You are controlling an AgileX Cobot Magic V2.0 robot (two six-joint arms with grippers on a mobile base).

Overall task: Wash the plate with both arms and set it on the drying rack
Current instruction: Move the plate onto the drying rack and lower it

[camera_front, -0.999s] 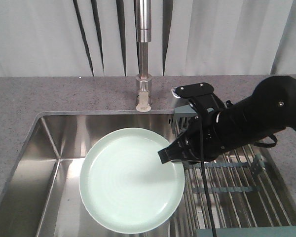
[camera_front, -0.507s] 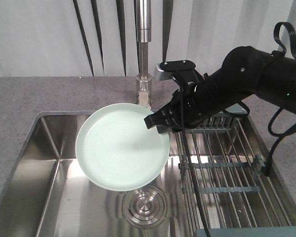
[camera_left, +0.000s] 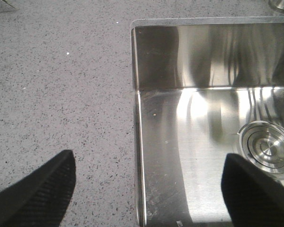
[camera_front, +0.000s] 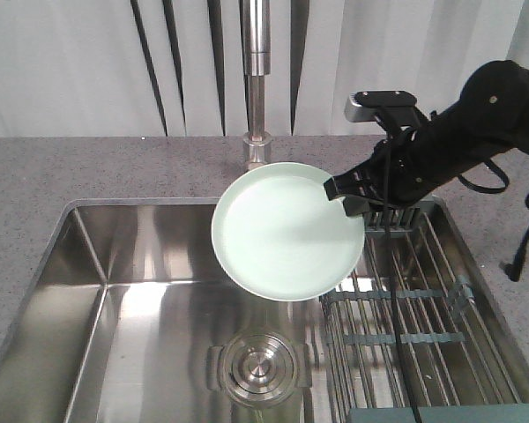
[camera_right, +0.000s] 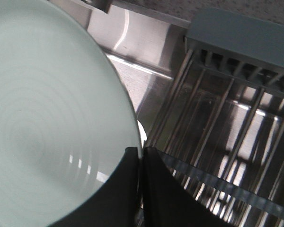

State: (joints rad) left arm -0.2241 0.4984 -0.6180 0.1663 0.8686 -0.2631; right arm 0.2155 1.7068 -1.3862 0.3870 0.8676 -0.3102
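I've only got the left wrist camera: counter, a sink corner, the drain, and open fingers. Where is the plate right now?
Observer: The right gripper holds the plate by its edge, up above the sink.
Operator: Is it over the rack?
Observer: Only partly. In the front view its right edge overlaps the drying rack; the rest hangs over the basin, just in front of the tap.
Operator: How is the grip?
Observer: The right wrist view shows both fingers closed on the rim, one on each face.
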